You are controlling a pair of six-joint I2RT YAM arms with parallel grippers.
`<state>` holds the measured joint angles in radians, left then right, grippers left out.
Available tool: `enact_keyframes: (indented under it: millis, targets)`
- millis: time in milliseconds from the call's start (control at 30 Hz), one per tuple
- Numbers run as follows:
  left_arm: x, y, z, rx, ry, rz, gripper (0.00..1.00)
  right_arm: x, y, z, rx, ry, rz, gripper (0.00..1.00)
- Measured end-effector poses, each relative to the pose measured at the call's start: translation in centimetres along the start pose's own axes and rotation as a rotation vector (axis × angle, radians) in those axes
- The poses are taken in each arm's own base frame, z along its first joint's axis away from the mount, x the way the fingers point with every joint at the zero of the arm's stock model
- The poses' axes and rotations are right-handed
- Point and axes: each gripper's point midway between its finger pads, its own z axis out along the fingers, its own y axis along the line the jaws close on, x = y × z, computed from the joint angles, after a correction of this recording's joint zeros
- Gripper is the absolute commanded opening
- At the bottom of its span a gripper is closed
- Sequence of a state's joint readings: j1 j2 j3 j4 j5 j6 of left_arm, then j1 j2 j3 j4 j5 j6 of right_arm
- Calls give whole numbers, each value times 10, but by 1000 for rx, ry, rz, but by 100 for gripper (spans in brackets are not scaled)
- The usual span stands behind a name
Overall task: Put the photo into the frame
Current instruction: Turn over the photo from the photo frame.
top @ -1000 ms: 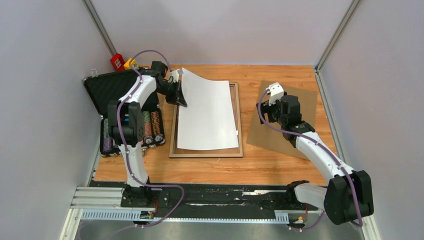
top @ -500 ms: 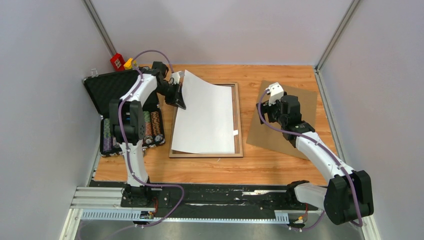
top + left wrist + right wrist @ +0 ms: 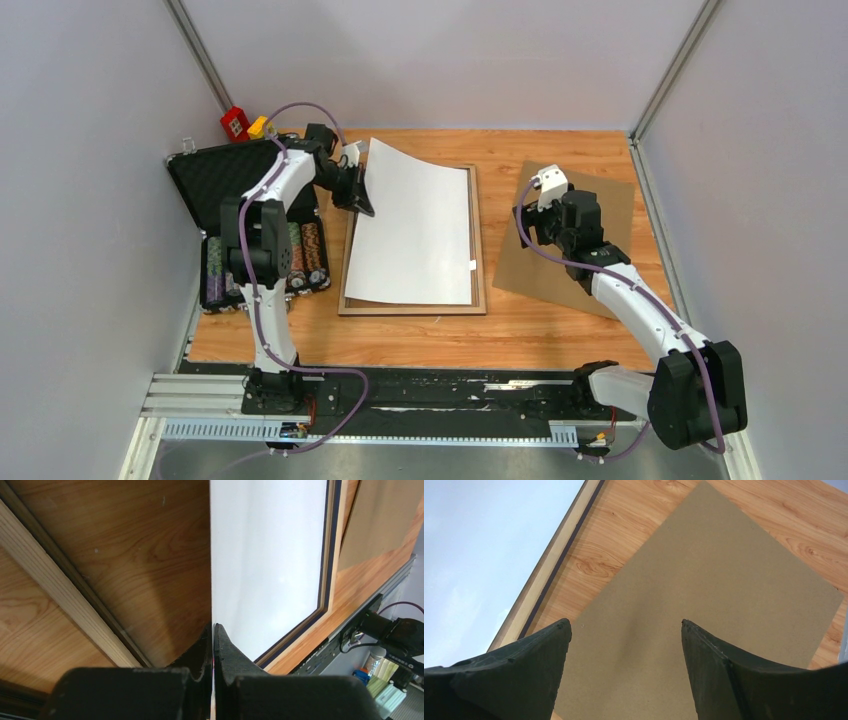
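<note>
tabletop [image 3: 540,330]: l fingers [image 3: 227,652] clamp photo [image 3: 415,235] edge over frame [image 3: 410,309], r fingers [image 3: 524,665] wide apart above hardboard [image 3: 704,580].

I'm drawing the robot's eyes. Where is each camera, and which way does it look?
Top: above and behind the arms, looking down; both arms show, left gripper pinching the photo over the frame.
Left wrist: on the left arm, looking along its shut fingers across the photo.
Right wrist: on the right arm, looking down between its open fingers at the panel.
Shared: both wrist views catch the frame.
</note>
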<state>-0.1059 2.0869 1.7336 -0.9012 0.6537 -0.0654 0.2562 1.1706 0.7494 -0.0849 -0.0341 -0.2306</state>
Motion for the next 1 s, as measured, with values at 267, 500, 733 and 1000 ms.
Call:
enact_keyframes:
  millis: [267,500,733,1000]
  targets:
    - [1,1,5,11,-5,-31,0,0,-1,0,2,0,1,82]
    - [1,2,10,22,-4,-43,0,0,-1,0,2,1,1,82]
    - [4,4,14,22,1,-59,0,1,-1,1,1,3,1,82]
    - [10,8,18,17,11,-71,0,1,-1,1,1,4,1,82]
